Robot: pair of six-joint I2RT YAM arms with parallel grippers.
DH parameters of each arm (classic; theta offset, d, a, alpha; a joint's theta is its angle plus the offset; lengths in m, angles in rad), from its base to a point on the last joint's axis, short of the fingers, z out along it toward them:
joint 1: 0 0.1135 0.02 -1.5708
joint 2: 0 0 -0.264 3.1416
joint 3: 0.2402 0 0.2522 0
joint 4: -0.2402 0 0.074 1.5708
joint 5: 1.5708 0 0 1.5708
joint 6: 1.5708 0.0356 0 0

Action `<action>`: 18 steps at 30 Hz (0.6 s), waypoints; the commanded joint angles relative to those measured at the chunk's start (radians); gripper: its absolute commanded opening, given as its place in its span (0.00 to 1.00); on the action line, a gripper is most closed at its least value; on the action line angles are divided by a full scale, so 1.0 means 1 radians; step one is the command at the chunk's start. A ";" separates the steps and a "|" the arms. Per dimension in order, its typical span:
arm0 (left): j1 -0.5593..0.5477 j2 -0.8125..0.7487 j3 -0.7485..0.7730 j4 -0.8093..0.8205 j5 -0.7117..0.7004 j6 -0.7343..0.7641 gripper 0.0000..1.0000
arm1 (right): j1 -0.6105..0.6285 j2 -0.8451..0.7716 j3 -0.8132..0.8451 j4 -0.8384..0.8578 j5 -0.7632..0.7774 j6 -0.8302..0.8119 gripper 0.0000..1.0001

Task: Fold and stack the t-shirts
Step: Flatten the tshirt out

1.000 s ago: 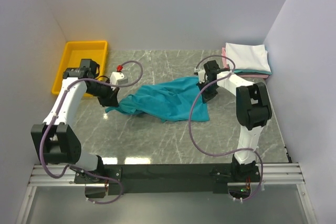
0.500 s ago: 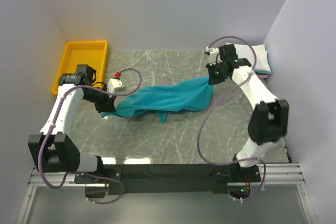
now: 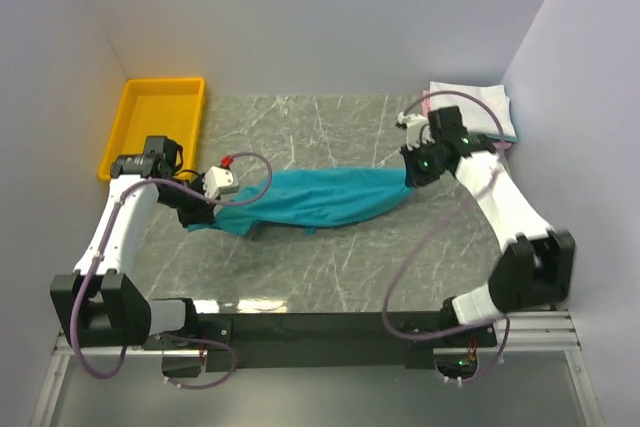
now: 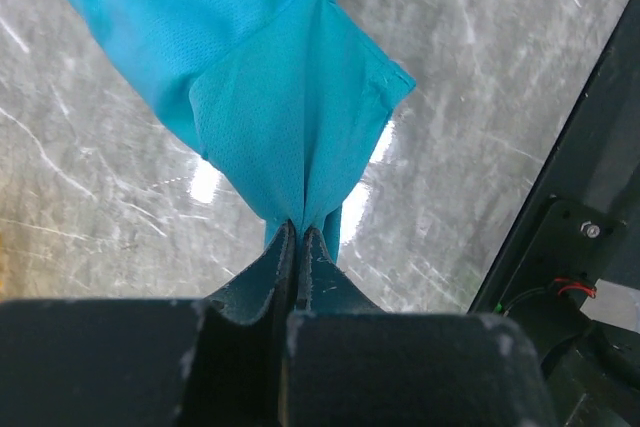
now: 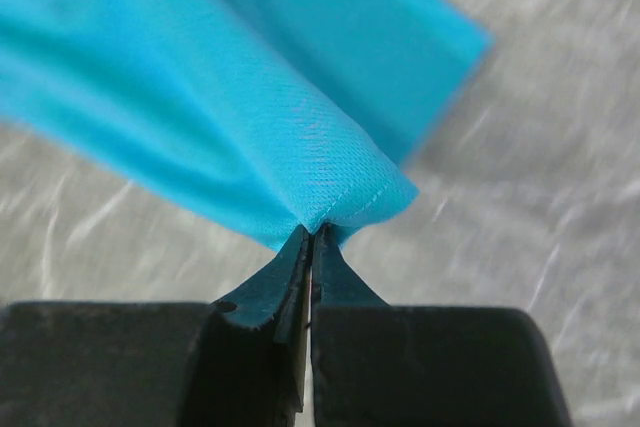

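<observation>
Top external view: the teal t-shirt [image 3: 320, 197] hangs stretched in a long band between the two arms, over the middle of the marble surface [image 3: 330, 282]. The left claw [image 3: 195, 217] grips its left end and the right claw [image 3: 412, 175] its right end. A folded stack [image 3: 470, 107], white on top with pink showing at its edge, sits at the far right corner, so some shirts look finished. The yellow bin [image 3: 165, 84] at the far left appears empty. By my judgement this shirt is only being spread out; laying it flat, folding it and adding it to the stack are all left to do.

Left wrist view: the left claw [image 4: 298, 232] is pinched tight on a gathered corner of the teal t-shirt [image 4: 270, 77], the cloth fanning away above the surface.

Right wrist view: the right claw [image 5: 308, 237] is clamped on a hemmed, stitched edge of the teal t-shirt [image 5: 200, 97], which is bunched and not yet flat.
</observation>
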 commanded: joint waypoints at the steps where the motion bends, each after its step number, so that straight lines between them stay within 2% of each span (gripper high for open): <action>1: 0.003 -0.072 -0.043 -0.013 -0.004 0.075 0.01 | -0.002 -0.205 -0.096 -0.101 -0.062 -0.063 0.00; 3: 0.003 -0.087 -0.052 -0.021 0.001 0.095 0.01 | -0.002 -0.235 -0.108 -0.118 -0.079 -0.083 0.00; 6: 0.004 -0.078 -0.052 -0.002 0.019 0.085 0.01 | 0.000 -0.162 -0.093 -0.086 -0.062 -0.083 0.00; 11: 0.003 0.015 0.004 0.048 0.045 0.002 0.01 | 0.004 0.184 0.060 0.035 -0.014 -0.033 0.00; 16: 0.003 0.074 0.030 0.113 0.060 -0.063 0.01 | 0.035 0.392 0.189 0.106 0.067 -0.013 0.00; 18: 0.003 0.112 0.041 0.121 0.067 -0.103 0.01 | 0.040 0.446 0.221 0.097 0.090 -0.007 0.07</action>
